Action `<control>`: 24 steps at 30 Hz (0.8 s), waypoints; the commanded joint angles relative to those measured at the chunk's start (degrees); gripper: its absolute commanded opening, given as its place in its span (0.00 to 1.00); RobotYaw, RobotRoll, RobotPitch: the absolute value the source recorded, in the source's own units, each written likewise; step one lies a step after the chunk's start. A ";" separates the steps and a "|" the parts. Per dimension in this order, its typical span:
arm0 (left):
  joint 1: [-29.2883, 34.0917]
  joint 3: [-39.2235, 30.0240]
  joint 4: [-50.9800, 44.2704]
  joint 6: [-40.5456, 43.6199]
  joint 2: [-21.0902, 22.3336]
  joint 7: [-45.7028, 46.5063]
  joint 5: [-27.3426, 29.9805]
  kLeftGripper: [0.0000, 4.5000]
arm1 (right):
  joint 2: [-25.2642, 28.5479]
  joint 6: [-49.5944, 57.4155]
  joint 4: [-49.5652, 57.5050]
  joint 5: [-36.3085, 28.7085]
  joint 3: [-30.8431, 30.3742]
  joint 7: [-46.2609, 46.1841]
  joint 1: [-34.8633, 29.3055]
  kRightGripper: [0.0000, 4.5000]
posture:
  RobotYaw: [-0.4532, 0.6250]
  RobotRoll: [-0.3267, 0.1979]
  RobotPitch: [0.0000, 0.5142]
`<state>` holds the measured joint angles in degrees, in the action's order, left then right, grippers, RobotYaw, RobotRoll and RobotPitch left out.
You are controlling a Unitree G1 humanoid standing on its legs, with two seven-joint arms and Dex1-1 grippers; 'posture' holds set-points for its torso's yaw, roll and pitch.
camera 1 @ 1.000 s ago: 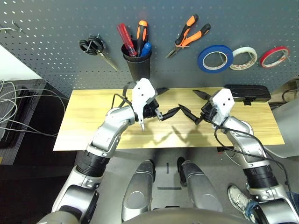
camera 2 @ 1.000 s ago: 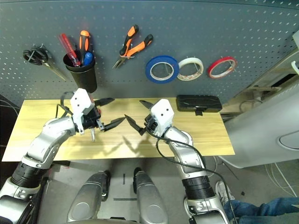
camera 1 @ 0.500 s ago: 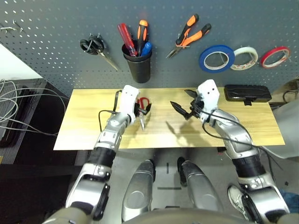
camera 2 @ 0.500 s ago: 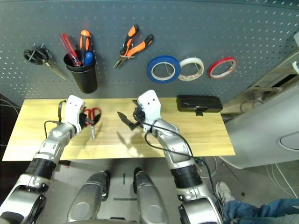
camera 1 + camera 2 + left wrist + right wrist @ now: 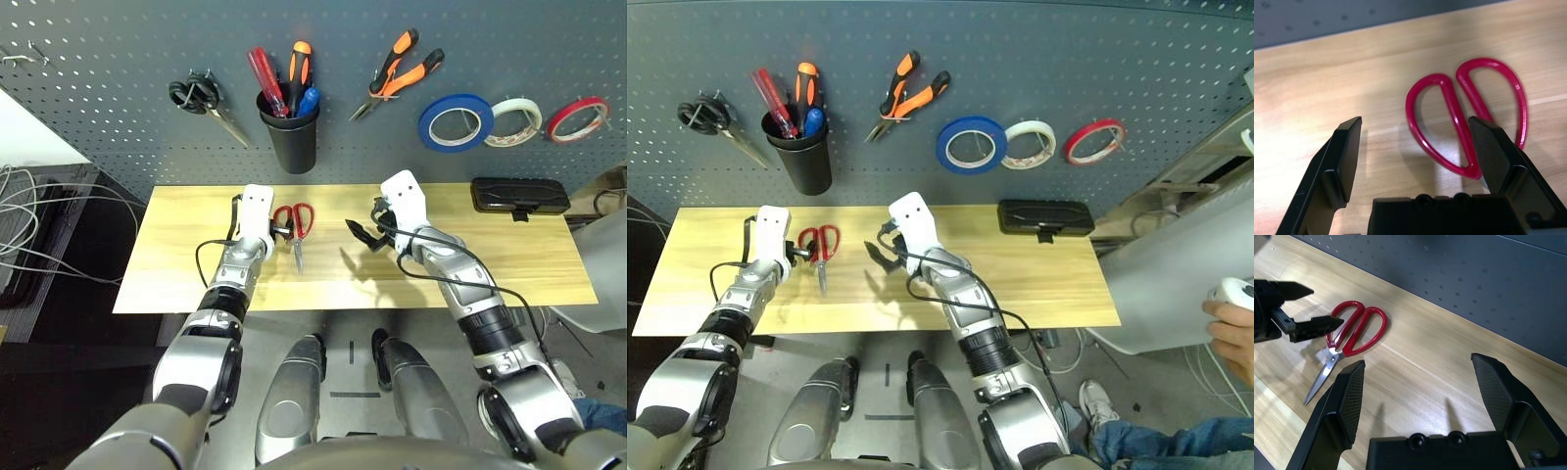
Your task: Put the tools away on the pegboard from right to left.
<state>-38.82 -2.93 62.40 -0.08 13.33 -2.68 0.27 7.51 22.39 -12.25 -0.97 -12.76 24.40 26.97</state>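
Note:
Red-handled scissors (image 5: 297,225) lie flat on the wooden table (image 5: 196,274), blades pointing toward me. My left gripper (image 5: 281,231) is low on the table beside their handles, open. In the left wrist view one red handle loop lies between the fingers (image 5: 1347,156), close against one pad. My right gripper (image 5: 362,228) hovers open over the table to the right of the scissors (image 5: 1354,330), holding nothing. On the pegboard (image 5: 118,59) hang the blue tape ring (image 5: 453,122) and the orange-and-black pliers (image 5: 397,70). The blue-handled screwdriver (image 5: 308,100) stands in the black cup (image 5: 290,142).
Black-handled scissors (image 5: 201,98) hang left of the cup. White (image 5: 511,119) and red (image 5: 576,117) tape rolls hang at the far right. A black box (image 5: 517,194) lies at the table's back right. A person's hand (image 5: 1229,328) shows at the right edge.
Both arms have reached forward and to the left. My left gripper has come down beside the scissor handles, uncovering them. My right gripper has moved left toward the table's middle.

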 commanded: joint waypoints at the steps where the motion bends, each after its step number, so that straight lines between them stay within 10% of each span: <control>1: -0.49 -0.63 3.65 -0.78 -0.15 1.60 -0.69 0.99 | 0.02 0.05 0.39 0.40 -0.43 0.18 -0.97 1.00 | 0.46 0.62 0.52; 12: -1.60 -0.10 8.04 1.48 0.08 3.43 -2.98 0.99 | 1.04 1.00 3.41 0.12 -0.40 0.93 -3.06 1.00 | 0.44 0.62 0.51; 24: -3.56 0.29 9.03 6.08 -1.80 -0.31 -3.72 0.18 | 1.14 0.65 3.15 -0.12 0.59 0.56 -2.78 1.00 | 0.44 0.62 0.51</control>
<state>-43.05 -3.04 69.79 4.14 12.11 -1.99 -3.16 8.62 22.77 -9.29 -0.99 -12.21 24.84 25.04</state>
